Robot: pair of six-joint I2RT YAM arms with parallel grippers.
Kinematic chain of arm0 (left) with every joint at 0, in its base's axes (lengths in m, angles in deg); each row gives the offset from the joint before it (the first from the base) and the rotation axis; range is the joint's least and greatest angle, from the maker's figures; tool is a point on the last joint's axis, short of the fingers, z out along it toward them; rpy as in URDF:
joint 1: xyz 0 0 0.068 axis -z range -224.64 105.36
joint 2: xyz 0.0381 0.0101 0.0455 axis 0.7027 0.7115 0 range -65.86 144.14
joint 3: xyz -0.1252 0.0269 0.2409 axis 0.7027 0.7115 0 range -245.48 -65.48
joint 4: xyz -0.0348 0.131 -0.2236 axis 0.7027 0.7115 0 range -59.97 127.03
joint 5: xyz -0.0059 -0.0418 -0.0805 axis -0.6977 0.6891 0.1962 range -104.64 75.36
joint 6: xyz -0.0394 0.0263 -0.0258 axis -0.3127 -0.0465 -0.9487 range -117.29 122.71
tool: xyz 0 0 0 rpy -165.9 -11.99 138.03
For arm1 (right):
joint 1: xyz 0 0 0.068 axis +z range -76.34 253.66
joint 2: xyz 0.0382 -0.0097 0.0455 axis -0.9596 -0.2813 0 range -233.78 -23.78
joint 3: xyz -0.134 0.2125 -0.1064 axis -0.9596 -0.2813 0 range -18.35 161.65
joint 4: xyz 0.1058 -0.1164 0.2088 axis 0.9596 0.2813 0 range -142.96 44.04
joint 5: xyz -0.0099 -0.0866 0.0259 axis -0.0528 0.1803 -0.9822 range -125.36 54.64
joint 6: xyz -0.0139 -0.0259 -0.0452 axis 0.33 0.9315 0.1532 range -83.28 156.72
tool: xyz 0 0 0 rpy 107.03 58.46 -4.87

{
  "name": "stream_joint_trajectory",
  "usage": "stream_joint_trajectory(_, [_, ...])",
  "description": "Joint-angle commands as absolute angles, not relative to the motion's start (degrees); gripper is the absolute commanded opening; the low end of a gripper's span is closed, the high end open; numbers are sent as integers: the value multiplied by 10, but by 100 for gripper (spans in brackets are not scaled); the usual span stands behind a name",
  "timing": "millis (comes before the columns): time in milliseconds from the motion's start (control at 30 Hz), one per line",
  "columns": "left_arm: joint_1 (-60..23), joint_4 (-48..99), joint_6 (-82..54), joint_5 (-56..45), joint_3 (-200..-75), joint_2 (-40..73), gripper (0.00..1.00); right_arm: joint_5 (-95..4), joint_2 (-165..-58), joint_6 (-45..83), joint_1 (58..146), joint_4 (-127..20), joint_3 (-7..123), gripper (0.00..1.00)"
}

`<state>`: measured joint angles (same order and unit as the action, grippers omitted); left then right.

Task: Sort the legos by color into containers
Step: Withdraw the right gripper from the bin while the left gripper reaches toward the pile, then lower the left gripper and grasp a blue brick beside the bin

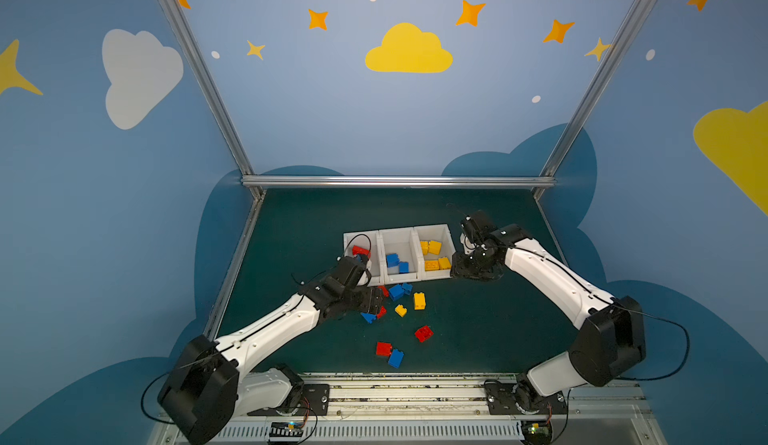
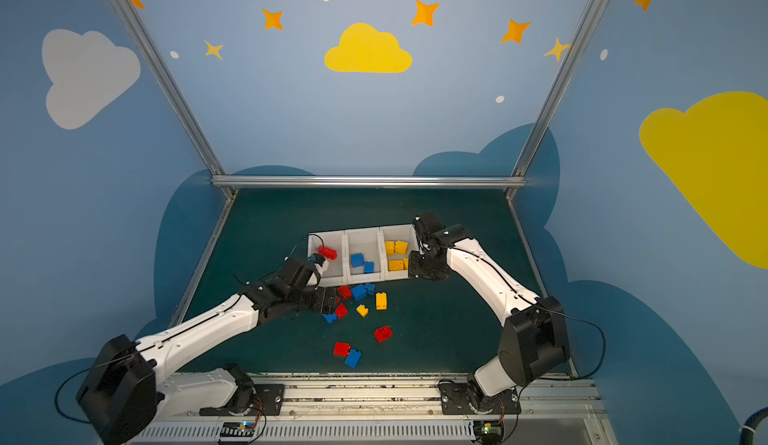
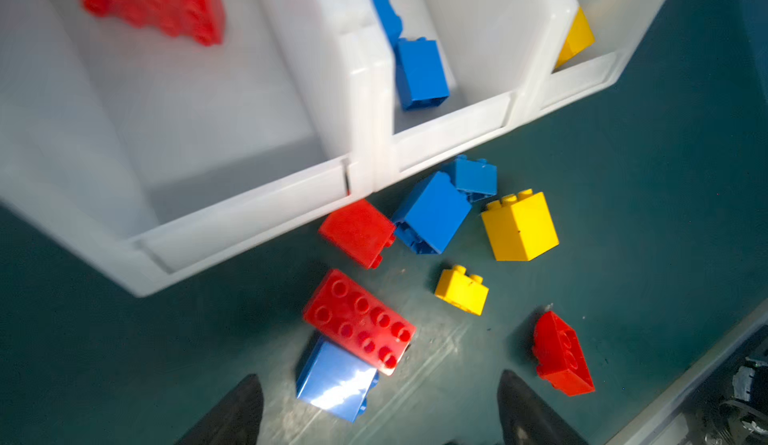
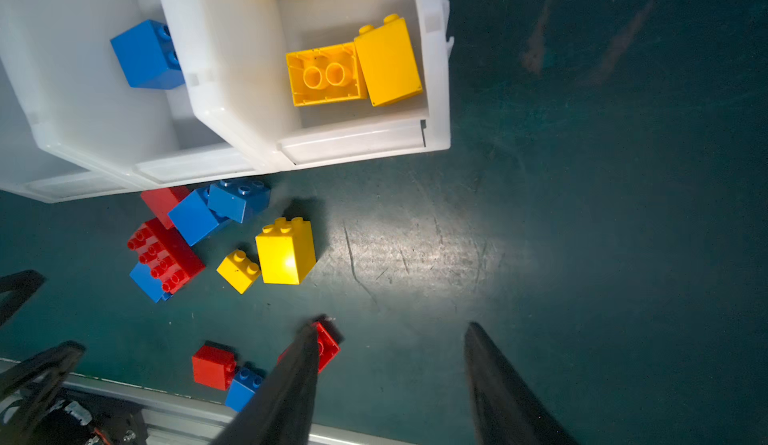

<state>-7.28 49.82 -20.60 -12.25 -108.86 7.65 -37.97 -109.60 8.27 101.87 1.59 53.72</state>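
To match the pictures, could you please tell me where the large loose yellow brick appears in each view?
Top view: large yellow brick on the mat, just before the bins.
Top view: same place.
Left wrist: in view, beside blue bricks.
Right wrist: in view, near them too.
Landmark: small yellow brick next to it.

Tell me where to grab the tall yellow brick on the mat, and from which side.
Likely best from above: pinch the tall yellow brick across its two smooth, flat, parallel sides, midway along, clear of the studded end. The mat is bare on one side; the small yellow brick sits close on the other.
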Motion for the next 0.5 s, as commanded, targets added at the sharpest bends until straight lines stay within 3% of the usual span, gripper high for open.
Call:
stream_joint_trajectory(0, [-51,488,-162,-111,-1131,129,85,-377,-1070,67,1018,8,518,57])
stream_joint_trajectory(467, [-17,583,-50,-155,-1336,356,80,-370,-1016,47,1014,8,458,57])
